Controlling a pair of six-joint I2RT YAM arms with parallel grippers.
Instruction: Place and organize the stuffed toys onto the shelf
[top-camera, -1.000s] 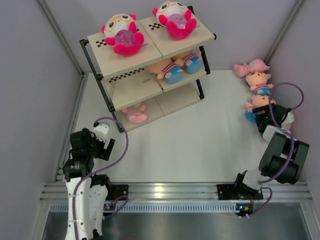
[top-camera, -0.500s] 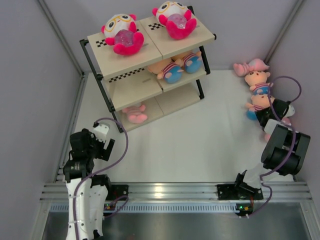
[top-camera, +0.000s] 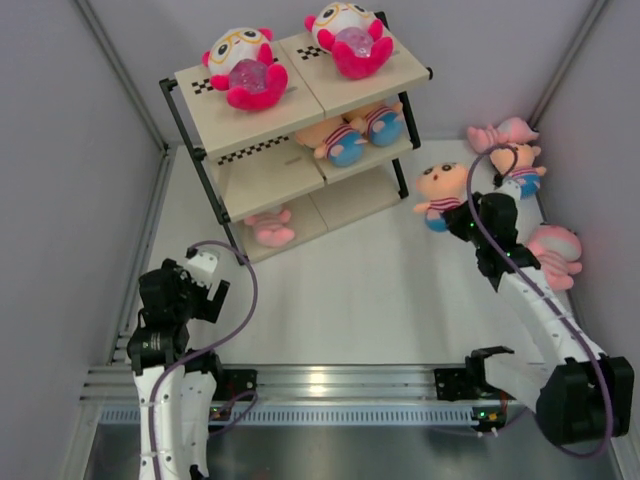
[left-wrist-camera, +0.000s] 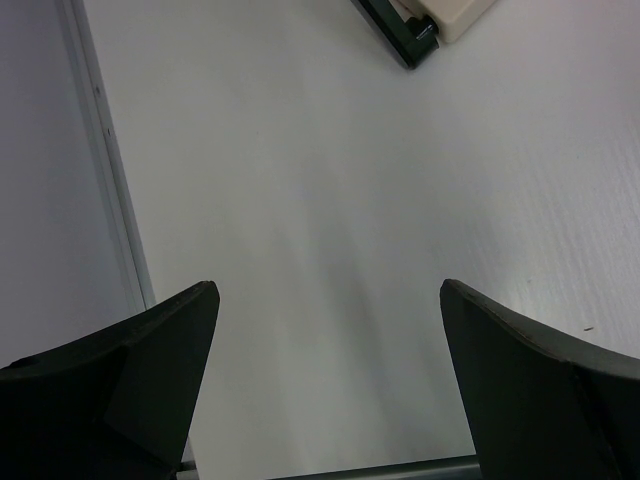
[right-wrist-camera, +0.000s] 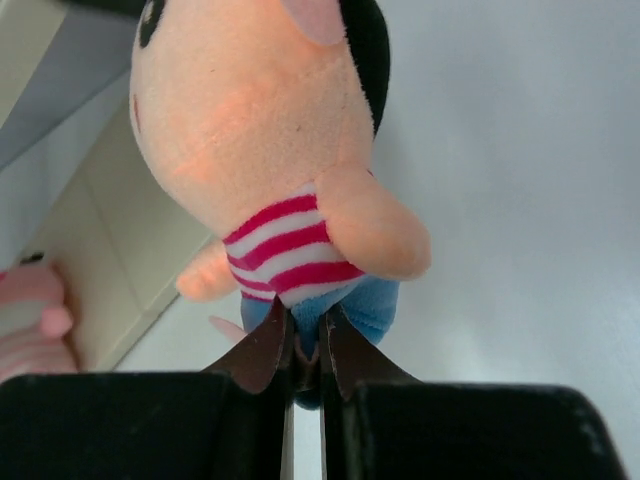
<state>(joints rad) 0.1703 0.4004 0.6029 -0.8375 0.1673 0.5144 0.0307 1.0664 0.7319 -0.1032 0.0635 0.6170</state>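
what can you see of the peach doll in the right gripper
The peach doll is soft plush with a big round head, a red-and-white striped shirt, stubby arms and blue bottoms. The right gripper is shut on its blue lower end, apparently holding it off the table, head pointing away from the gripper.

Shelf back left, two toys on its top board, one doll right of it, more toys far right
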